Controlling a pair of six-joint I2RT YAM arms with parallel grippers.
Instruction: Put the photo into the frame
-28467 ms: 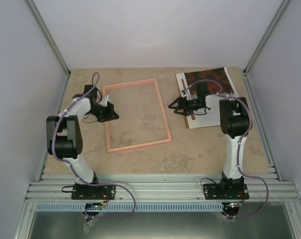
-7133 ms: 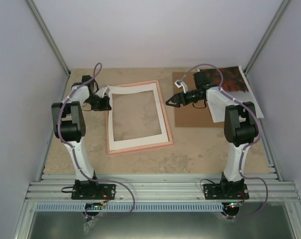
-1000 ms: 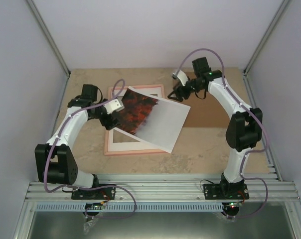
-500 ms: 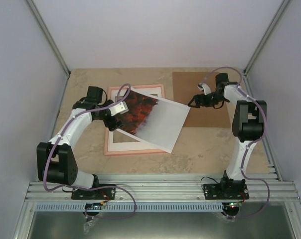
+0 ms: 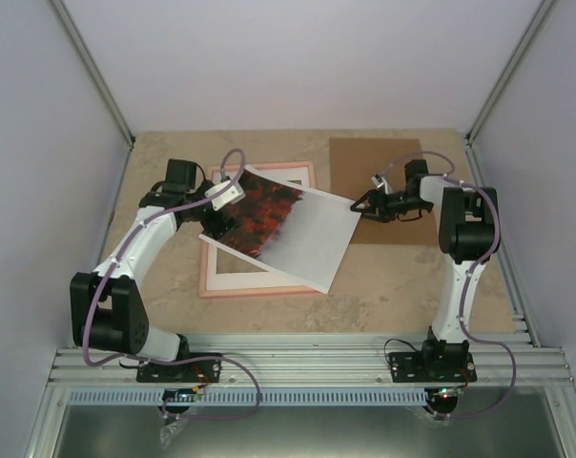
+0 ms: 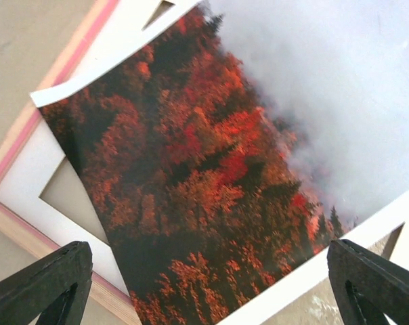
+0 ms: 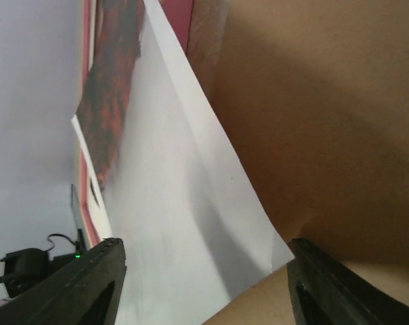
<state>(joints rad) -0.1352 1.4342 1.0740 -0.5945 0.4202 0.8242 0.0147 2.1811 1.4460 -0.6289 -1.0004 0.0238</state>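
Across the frame [image 5: 250, 290] the photo [image 5: 288, 229] lies face up but skewed, one corner spilling onto the cardboard backing board [image 5: 383, 162], so we judge it needs squaring. Our left gripper [image 6: 211, 277] hovers wide open above its dark end; our right gripper [image 7: 211, 284], jaws apart, straddles that corner, grasping nothing.
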